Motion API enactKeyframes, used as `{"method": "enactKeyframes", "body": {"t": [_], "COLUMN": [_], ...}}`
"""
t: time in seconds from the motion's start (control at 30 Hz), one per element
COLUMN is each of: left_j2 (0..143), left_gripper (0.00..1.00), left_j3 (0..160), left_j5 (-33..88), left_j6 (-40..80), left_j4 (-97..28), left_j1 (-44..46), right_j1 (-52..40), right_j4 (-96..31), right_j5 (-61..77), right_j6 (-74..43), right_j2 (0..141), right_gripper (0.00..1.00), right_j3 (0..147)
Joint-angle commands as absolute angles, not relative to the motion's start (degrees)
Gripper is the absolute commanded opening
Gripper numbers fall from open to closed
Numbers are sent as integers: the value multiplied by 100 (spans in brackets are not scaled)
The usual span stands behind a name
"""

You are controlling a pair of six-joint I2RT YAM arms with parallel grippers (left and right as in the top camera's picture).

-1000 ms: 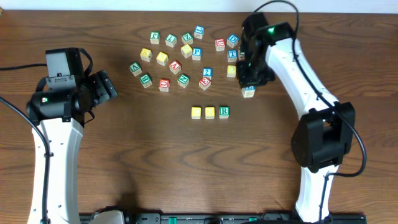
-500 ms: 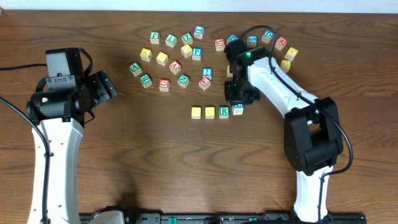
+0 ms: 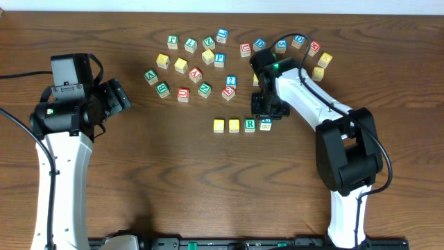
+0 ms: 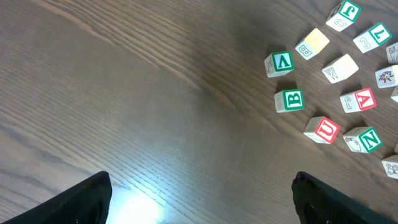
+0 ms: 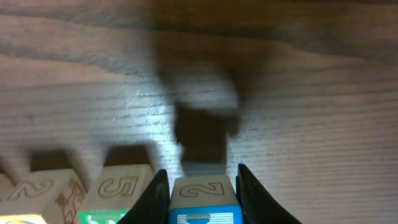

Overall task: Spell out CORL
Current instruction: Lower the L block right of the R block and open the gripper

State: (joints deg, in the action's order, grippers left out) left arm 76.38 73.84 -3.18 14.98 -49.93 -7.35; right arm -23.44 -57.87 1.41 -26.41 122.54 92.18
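The right gripper (image 3: 266,118) stands over the right end of the near row, its jaws closed on a blue-topped cube (image 3: 266,126). From overhead the gripper's body hides little of that cube, but its letter cannot be read. The right wrist view shows the cube squeezed between the two fingers (image 5: 155,199). A side face marked 2 is visible, and the blue top is cut off by the lower edge. Whether the cube rests on the table (image 3: 173,180) or hangs just above it cannot be told.

The cube sits in line with the green R cube (image 3: 250,125), just to its right, with one finger standing between them. Left of the R come the inner yellow-topped cube (image 3: 234,125) and the end yellow-topped cube (image 3: 219,125).

The left gripper (image 3: 114,97) hovers at the left, well apart from every cube, jaws spread wide and holding nothing. In its own wrist view only the fingertips (image 4: 87,199) show, in the lower corners.

The loose cubes (image 3: 194,66) lie scattered on the far side of the row. In the left wrist view, several at the right edge are cut off.
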Motion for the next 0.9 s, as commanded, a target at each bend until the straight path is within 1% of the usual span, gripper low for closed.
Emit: {"method": "enactKeyframes", "body": {"t": [0.0,0.07,0.23,0.37,0.73,0.87], "left_j2": [7599,7599,7599,7599,7599,7599], "left_gripper": [91,91,91,91,91,91], "left_j3": [7411,7411,7411,7411,7411,7411], "left_j5": [-368,-368,-368,-368,-368,-368], "left_j6": [1507,1507,1507,1507,1507,1507], "left_j4": [-5009,-5009,-5009,-5009,-5009,-5009], "left_j1": [-749,-749,-749,-749,-749,-749], "right_j1": [-2373,-2373,-2375,-2373,-2355,-2357], "right_j4": [-5684,-5655,-5704,-5741,-5721,-5739], "right_j5": [12,12,38,60,78,80], "right_j6": [-2783,-2783,-2783,-2781,-2663,-2650], "right_j2": [12302,12302,12302,12302,12300,12300], "right_gripper": [21,22,33,38,38,34], "right_j3": [9115,9105,9105,9105,9268,9338]}}
